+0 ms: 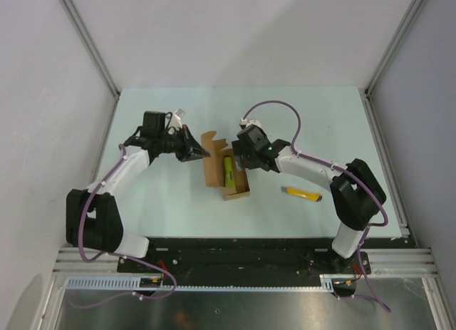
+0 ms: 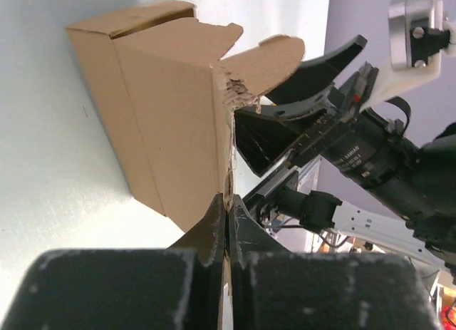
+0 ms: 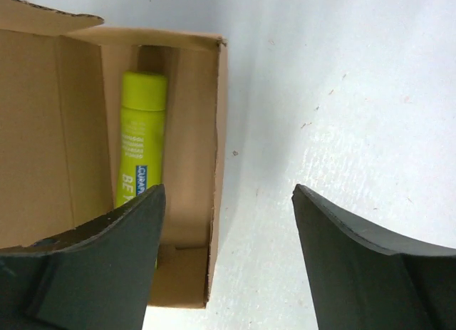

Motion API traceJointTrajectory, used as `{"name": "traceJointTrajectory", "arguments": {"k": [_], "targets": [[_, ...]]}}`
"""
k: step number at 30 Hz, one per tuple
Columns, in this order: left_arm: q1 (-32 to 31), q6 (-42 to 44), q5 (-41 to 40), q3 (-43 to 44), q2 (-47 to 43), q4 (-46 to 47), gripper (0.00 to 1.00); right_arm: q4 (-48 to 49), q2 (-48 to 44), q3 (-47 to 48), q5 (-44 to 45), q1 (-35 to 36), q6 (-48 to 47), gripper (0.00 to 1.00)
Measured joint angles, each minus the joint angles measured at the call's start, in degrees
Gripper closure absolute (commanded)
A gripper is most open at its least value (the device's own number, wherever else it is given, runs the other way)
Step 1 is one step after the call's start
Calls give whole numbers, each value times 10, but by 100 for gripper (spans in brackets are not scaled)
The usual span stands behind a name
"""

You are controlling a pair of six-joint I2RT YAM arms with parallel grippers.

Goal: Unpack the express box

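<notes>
The express box (image 1: 214, 169) lies open in the middle of the bench (image 1: 164, 194), with a yellow-green tube (image 3: 140, 137) inside it. My left gripper (image 2: 226, 212) is pinched tight on a thin edge of the box. My right gripper (image 3: 228, 202) is wide open above the box's right wall and holds nothing. The box looks light and bendy, so I think it could slide or tear. The tube looks smooth and firm. I would take it around its middle.

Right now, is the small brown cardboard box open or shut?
Open: the cardboard box has its flap folded back, showing a yellow-green tube inside.
</notes>
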Motion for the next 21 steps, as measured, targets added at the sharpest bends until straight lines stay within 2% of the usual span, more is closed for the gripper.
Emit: {"name": "traceJointTrajectory", "arguments": {"k": [5, 7, 11, 15, 21], "targets": [[0, 1, 9, 6, -3, -10, 100, 0, 0, 0, 0, -6, -1, 21], [0, 2, 14, 6, -2, -13, 100, 1, 0, 0, -5, -8, -3, 36], [0, 3, 30, 6, -1, -22, 100, 12, -1, 0, -26, -5, -12, 44], [0, 9, 38, 6, 0, -29, 100, 14, -1, 10, -25, 24, -13, 46], [6, 24, 40, -6, 2, -33, 100, 26, 13, 19, -26, 73, -4, 43]]}}
